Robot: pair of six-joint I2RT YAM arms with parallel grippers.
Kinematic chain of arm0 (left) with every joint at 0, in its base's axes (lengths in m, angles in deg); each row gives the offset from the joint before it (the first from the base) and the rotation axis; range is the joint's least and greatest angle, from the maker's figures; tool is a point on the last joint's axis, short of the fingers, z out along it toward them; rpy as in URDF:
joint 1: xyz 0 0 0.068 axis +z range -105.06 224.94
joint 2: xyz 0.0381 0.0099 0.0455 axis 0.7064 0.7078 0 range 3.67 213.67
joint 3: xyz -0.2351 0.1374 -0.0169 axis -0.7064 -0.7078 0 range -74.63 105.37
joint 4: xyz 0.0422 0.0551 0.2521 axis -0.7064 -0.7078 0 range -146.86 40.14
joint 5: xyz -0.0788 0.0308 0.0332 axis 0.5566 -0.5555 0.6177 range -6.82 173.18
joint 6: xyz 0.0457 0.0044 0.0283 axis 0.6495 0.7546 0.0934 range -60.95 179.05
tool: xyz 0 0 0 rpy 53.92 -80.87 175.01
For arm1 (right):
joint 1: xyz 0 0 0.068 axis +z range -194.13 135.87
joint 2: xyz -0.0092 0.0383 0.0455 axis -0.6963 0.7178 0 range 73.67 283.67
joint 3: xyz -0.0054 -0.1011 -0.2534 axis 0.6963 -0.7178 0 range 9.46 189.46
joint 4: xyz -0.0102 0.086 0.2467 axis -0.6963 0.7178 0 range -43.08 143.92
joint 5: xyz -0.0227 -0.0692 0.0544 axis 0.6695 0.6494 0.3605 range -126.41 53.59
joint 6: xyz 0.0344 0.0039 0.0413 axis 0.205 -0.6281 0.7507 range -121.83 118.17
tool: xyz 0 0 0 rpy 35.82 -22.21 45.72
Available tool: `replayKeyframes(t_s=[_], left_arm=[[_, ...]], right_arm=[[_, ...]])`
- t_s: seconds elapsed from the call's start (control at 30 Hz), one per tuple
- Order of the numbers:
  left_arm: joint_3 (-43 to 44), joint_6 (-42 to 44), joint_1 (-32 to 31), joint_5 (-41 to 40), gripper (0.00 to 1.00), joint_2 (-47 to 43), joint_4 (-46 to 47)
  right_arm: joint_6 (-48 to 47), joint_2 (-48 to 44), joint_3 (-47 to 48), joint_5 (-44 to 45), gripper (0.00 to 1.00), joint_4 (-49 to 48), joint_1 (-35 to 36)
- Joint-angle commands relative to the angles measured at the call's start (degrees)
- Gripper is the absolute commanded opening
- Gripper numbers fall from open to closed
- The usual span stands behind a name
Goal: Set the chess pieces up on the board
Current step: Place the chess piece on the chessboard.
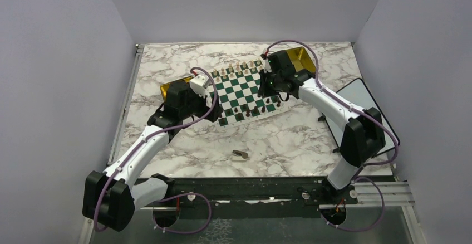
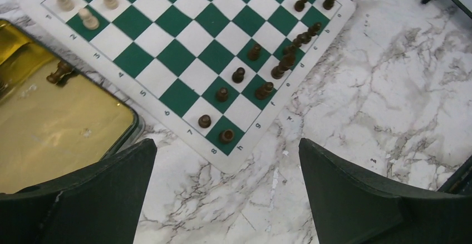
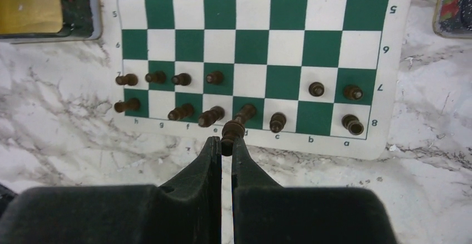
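A flat square chessboard of dark green and white checks (image 1: 236, 85) lay on the grey-veined white marble counter (image 1: 289, 144), turned at an angle between the two arms. The tiny dark brown chess pieces (image 3: 181, 79) stood on its two near ranks. Four stood in a line on the seventh from the h file, two more on a7 and b7, and six along the eighth.

The right arm's jaws were closed on one more dark brown piece (image 3: 232, 129), held at the white border by the d and e letters; whether it touched the board could not be told. The left arm's jaws stood wide apart, gripping nothing, the dark fingers (image 2: 356, 199) spread above the board's h8 corner and the marble beside it.

Pale cream pieces (image 2: 88, 17) stood on the far ranks. An open gold square tin (image 2: 50, 127) lay just beside the board's left edge — dark pieces (image 2: 60, 71) lay within it. A small brown object (image 1: 240, 154) lay alone on the counter — well apart from the board.
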Motion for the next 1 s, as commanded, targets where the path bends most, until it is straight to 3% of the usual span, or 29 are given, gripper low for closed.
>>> replayKeyframes(t_s=[0.0,0.5,0.97], left_arm=[[0.01,-3.67,2.50,-4.26,0.99,-1.96,-2.88],[-3.56,-3.77,3.98,-5.73,0.99,-3.92,-3.79],[-3.63,-3.21,3.98,-5.75,0.99,-4.60,-3.83]], right_arm=[[-2.24,4.23,3.43,3.35,0.07,1.60,-0.59],[-2.92,16.65,8.70,6.01,0.08,1.67,-0.91],[-2.39,20.82,9.12,6.19,0.09,1.95,-1.50]])
